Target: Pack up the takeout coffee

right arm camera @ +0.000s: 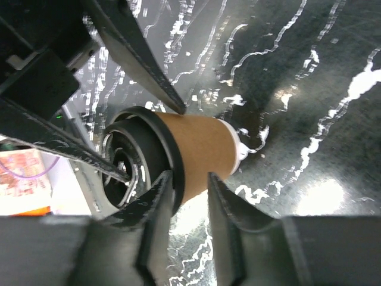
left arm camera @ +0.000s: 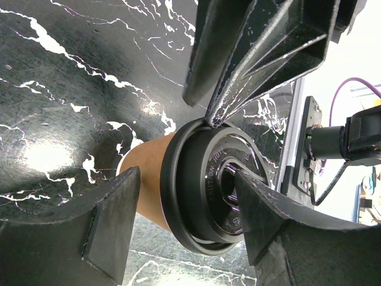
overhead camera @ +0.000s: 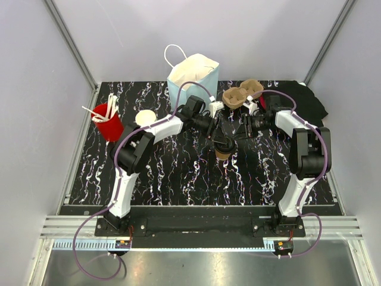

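Observation:
The takeout coffee is a tan paper cup (overhead camera: 224, 154) with a black lid (overhead camera: 221, 143) on it, standing mid-table. In the left wrist view the cup's body (left arm camera: 149, 190) and lid (left arm camera: 196, 196) fill the middle. My left gripper (left arm camera: 187, 214) is open and straddles them, one finger (left arm camera: 262, 208) resting on the lid's centre and the other clear of the cup wall. In the right wrist view my right gripper (right arm camera: 189, 179) has its jaws a narrow gap apart, one tip against the lid's rim (right arm camera: 172, 155) and the other beside the cup (right arm camera: 202, 149).
A light blue paper bag (overhead camera: 191, 77) stands open at the back. A brown pulp cup carrier (overhead camera: 241, 94) lies to its right, next to a black cloth (overhead camera: 309, 101). At the left are a red cup with straws (overhead camera: 109, 122) and a pale cup (overhead camera: 145, 118).

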